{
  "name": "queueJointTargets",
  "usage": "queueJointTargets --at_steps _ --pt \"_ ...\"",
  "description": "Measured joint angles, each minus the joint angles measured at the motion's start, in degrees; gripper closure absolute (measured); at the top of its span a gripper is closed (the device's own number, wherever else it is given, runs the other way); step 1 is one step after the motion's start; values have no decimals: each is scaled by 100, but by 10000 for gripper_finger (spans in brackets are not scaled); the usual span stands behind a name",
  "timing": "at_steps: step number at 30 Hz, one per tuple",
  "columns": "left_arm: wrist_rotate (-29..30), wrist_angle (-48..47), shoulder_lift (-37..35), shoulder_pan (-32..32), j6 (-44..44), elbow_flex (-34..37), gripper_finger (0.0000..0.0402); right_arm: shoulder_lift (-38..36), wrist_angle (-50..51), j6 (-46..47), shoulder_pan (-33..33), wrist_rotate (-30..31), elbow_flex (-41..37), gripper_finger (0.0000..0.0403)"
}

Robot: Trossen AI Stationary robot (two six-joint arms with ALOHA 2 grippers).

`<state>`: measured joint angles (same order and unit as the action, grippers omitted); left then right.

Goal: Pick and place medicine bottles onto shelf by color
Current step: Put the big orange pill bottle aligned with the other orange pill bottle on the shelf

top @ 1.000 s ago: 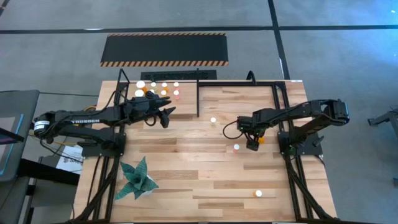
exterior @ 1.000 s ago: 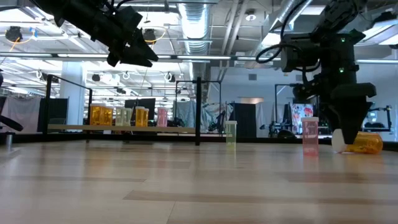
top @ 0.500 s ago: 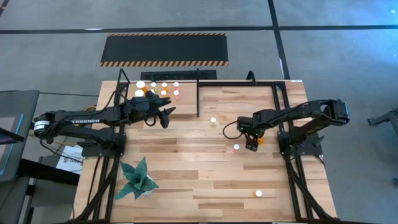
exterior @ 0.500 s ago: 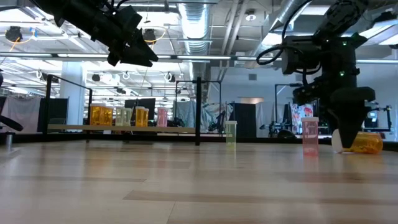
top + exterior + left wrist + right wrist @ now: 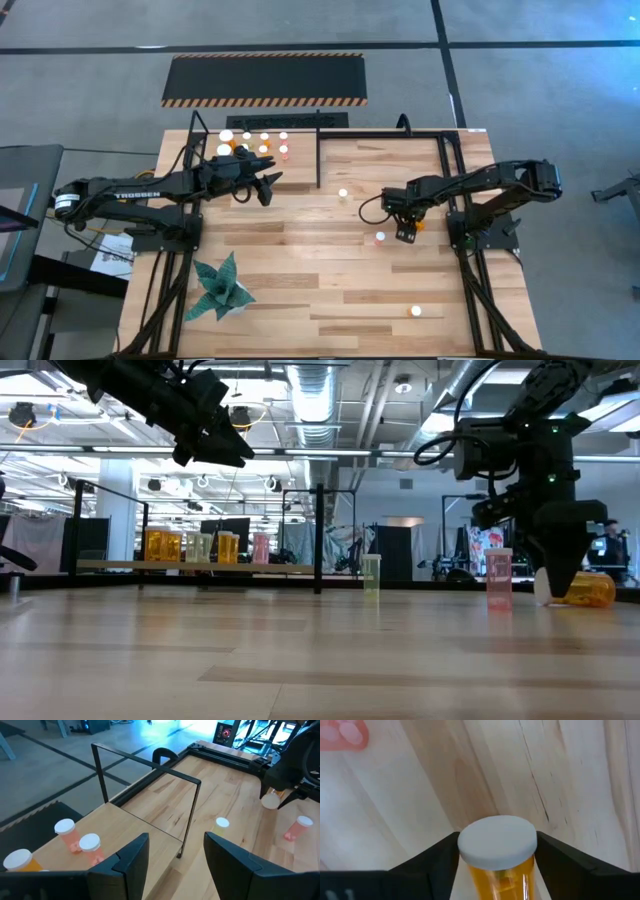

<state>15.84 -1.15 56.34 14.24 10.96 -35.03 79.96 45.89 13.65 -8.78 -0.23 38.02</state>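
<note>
Black left gripper point(image 5: 268, 186) idle beside sorted bottles point(image 5: 252, 142) on shelf point(image 5: 300, 140), jaws apart, empty. Right gripper point(image 5: 496, 851) straddles toppled orange bottle point(image 5: 496, 851) mid-table, fingers flanking cap, not yet clamped. Advice: centre bottle, close squarely below cap, lift straight.

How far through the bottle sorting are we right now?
Done: a group of bottles already stands on the shelf. In hand: the right gripper straddles an orange bottle lying on its side, fingers either side of it, not lifted. The left gripper waits open by the shelf. Left: three bottles loose on the table.
</note>
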Motion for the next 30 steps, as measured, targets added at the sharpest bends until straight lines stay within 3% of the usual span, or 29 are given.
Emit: queueJointTargets --at_steps 9,19,24,30 --pt "0 -1 0 0 0 0 225 -9 -7 -3 0 -39 11 201" --pt "0 17 -2 0 2 0 225 2 -101 -428 -4 8 758 184" --pt "0 15 0 0 2 0 225 0 -1118 -532 -162 135 1090 190" --pt "0 11 0 0 -24 0 225 0 -3721 -389 -378 525 977 184"
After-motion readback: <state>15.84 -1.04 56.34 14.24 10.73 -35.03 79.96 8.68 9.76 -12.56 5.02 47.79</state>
